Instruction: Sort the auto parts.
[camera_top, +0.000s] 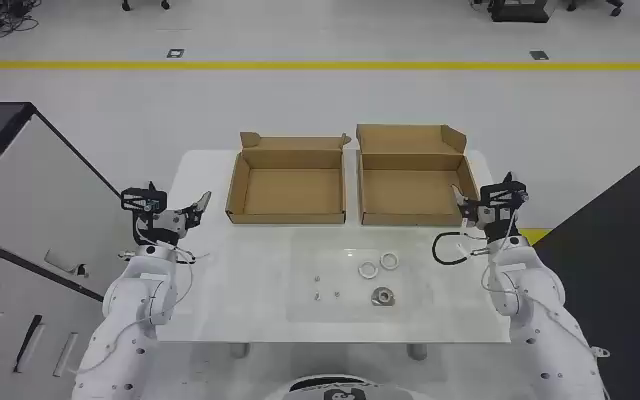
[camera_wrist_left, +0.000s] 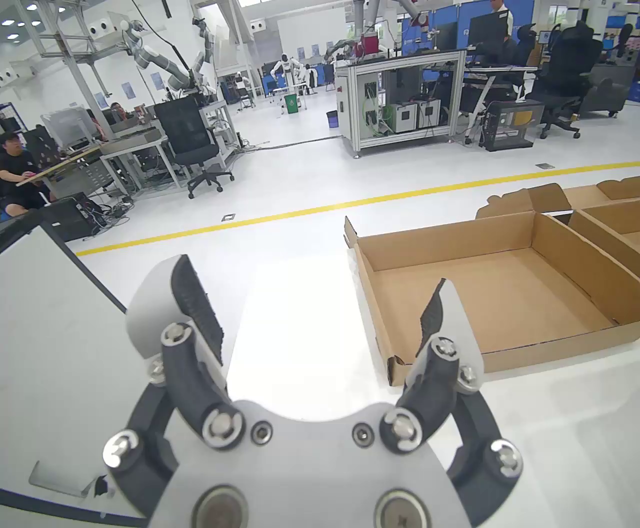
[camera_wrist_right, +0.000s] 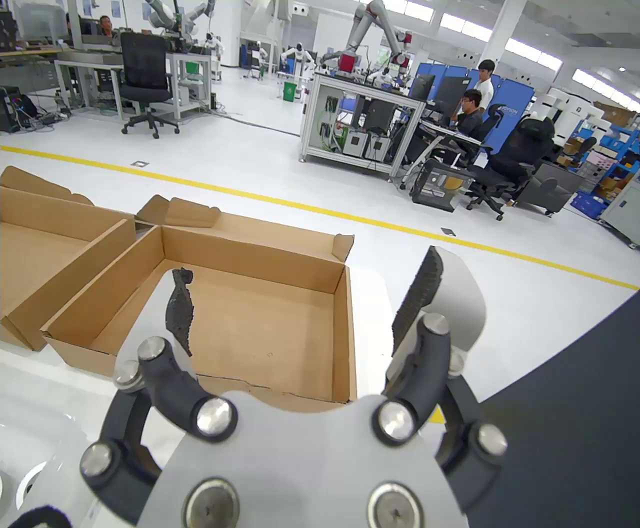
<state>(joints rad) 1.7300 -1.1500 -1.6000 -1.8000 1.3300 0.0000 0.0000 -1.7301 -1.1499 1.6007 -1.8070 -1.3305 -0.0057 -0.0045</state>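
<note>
White arms (camera_top: 135, 300), silver left claw (camera_wrist_left: 311, 272), right claw (camera_wrist_right: 307, 261), black ribbed pads (camera_wrist_left: 197, 310)

This is a robotics lab in a large open hall. The pale floor (camera_top: 320, 100) carries a yellow line (camera_top: 320, 65). Robot arms (camera_wrist_right: 372, 25) stand over a framed equipment rack (camera_wrist_left: 395, 107), with white humanoid robots (camera_wrist_left: 285, 65) farther back. Around them are desks (camera_wrist_left: 130, 142), monitors (camera_wrist_right: 450, 92), office chairs (camera_wrist_left: 192, 140) and blue partitions (camera_wrist_right: 517, 100).
</note>
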